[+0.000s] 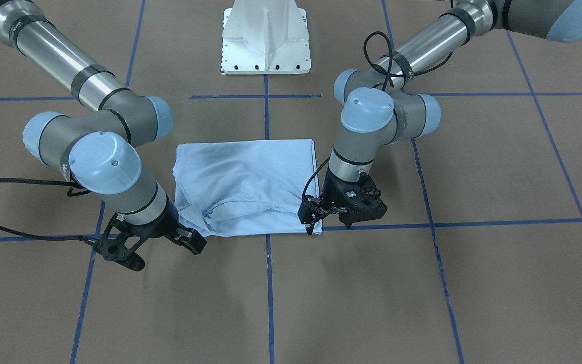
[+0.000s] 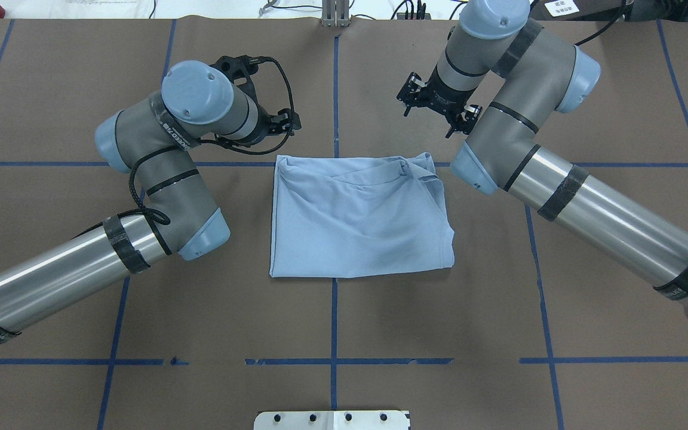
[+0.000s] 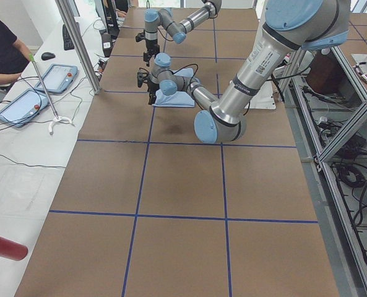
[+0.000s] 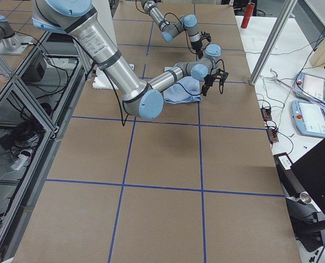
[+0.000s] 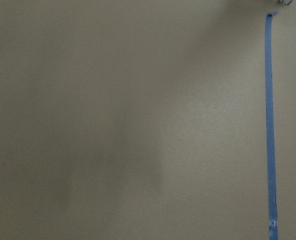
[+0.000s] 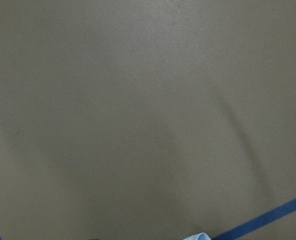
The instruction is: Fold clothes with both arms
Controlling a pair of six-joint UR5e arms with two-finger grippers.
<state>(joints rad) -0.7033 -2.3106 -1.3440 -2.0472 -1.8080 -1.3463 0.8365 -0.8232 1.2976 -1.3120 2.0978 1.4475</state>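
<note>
The pale light-blue T-shirt (image 1: 245, 177) lies folded into a rough rectangle in the middle of the table (image 1: 473, 283), its print hidden. It also shows in the overhead view (image 2: 356, 221). My left gripper (image 1: 329, 226) hangs just off the shirt's far corner on my left side, open and empty; in the overhead view it (image 2: 263, 92) sits beyond the shirt's far edge. My right gripper (image 1: 167, 254) hovers off the other far corner, by the bunched sleeve, open wide and empty, and shows from above too (image 2: 433, 110). The right wrist view catches only a scrap of shirt (image 6: 197, 236).
The white pedestal base (image 1: 265, 40) stands at the robot's side of the table. Blue tape lines (image 1: 473, 222) grid the brown surface. Beyond the table's far edge are tablets (image 3: 22, 105), a red bottle (image 3: 4, 246) and a seated person (image 3: 0, 49).
</note>
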